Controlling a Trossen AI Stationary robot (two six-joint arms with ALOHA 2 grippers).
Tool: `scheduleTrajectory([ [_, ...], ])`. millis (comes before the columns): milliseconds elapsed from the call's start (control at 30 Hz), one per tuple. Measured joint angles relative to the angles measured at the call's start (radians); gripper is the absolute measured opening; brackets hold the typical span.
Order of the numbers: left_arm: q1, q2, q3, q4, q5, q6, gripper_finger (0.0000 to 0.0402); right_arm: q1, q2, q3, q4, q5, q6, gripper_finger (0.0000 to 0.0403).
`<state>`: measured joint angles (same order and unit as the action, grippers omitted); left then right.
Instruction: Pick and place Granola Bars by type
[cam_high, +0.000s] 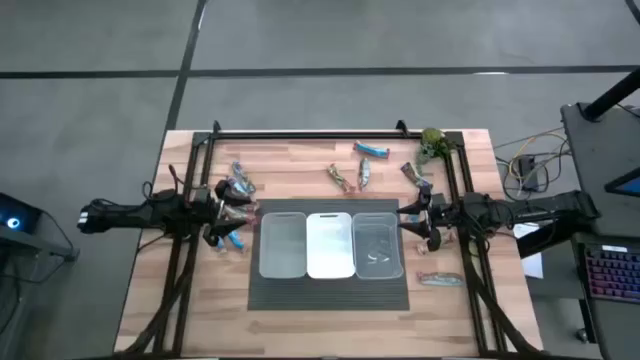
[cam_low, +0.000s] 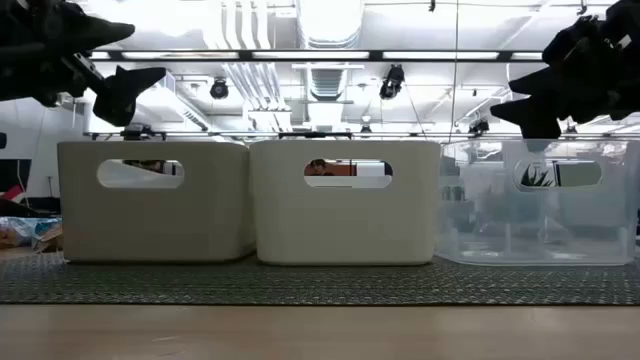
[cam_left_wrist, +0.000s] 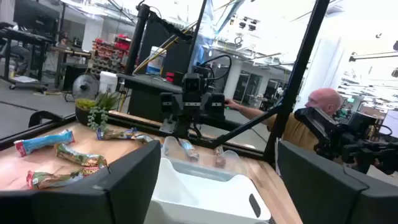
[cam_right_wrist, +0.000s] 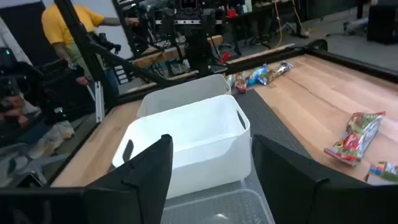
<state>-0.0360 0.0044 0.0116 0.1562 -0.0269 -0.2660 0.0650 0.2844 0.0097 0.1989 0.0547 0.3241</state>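
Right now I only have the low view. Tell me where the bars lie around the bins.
Observer: A cluster of bars lies left of the bins, by the left tool.
Operator: Check the far side.
Observer: A blue bar and a few more lie beyond the bins, toward the plant.
Operator: Look inside the clear bin.
Observer: The clear bin seems to be empty.

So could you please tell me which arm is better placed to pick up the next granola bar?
Probably the left: its gripper hovers right over a cluster of bars, fingers open. The right gripper has only scattered bars nearby.
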Motion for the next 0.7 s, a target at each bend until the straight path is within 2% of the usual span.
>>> scheduleTrajectory([
  [400,0.000,0.000,-0.002,-0.056,0.000,-0.080,0.0303,0.000,0.001,0.000,0.000,0.000,0.019,0.0210],
  [700,0.002,0.000,-0.002,-0.069,-0.018,-0.083,0.0303,0.000,0.001,0.000,-0.012,0.000,0.017,0.0210],
])
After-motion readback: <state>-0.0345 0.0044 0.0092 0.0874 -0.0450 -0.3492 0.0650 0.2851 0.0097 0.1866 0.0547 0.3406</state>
